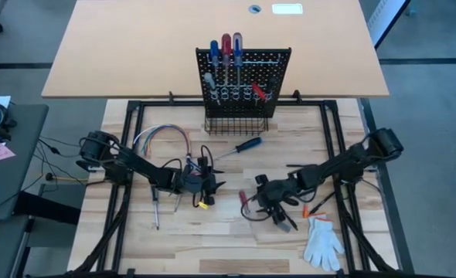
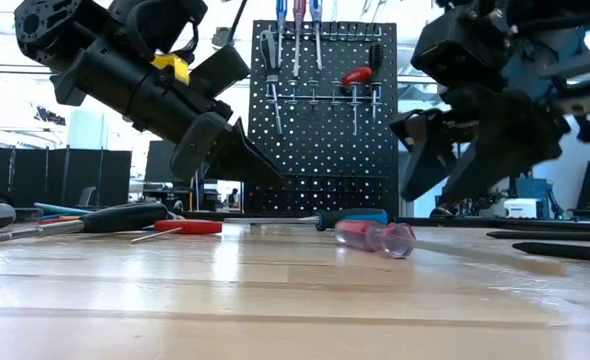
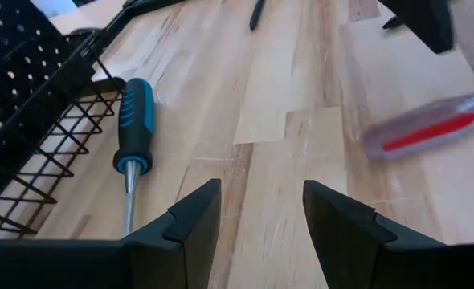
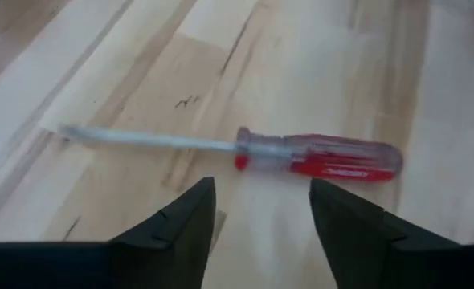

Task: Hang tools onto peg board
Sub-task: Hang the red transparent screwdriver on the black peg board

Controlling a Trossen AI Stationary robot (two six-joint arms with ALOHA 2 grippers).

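The right pincer [image 4: 261,221] hangs open and empty just above the counter [image 1: 228,232], and the red clear-handled screwdriver [image 4: 317,158] lies flat right ahead of its fingertips [image 4: 190,210]. In the right wrist view the tool's long axis runs from finger to finger, the way the jaws close, so the jaws still need about a quarter turn for a pinch across the shaft or handle neck. This arm looks the nearer of the two to it.

The left pincer [image 3: 257,217] is also open and empty near the counter's middle, with the blue-handled screwdriver [image 3: 133,124] lying beside the wire basket [image 3: 36,172] (its shaft pointing back toward that pincer). The peg board [image 1: 242,77] stands at the counter's far edge, several tools already hung.
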